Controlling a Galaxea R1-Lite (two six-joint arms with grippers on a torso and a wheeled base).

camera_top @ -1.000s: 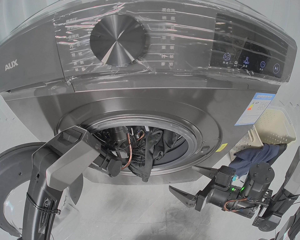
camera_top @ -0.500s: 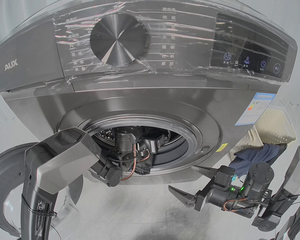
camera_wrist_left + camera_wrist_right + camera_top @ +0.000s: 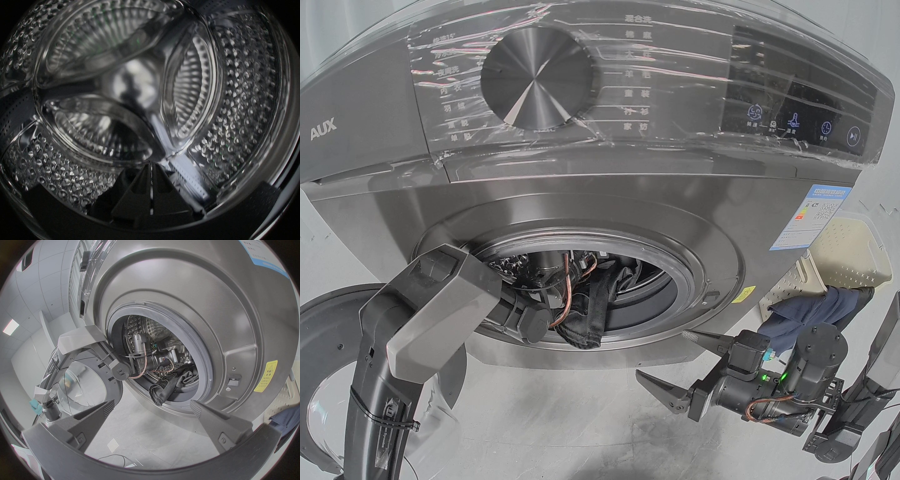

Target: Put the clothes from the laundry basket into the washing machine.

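The left gripper (image 3: 151, 165), fingers pressed together, sits inside the washing machine drum (image 3: 243, 93), likely to draw in the black garment (image 3: 589, 312) draped over its rim, while the right gripper (image 3: 662, 356) hangs spread open.

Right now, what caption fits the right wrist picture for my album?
Open right end effector outside the washing machine; left arm in the drum, dark garment draped over the rim.

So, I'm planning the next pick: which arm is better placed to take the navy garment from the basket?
Likely right: the right arm sits by the laundry basket and its navy garment, jaws open; the left arm is inside the washing machine drum.
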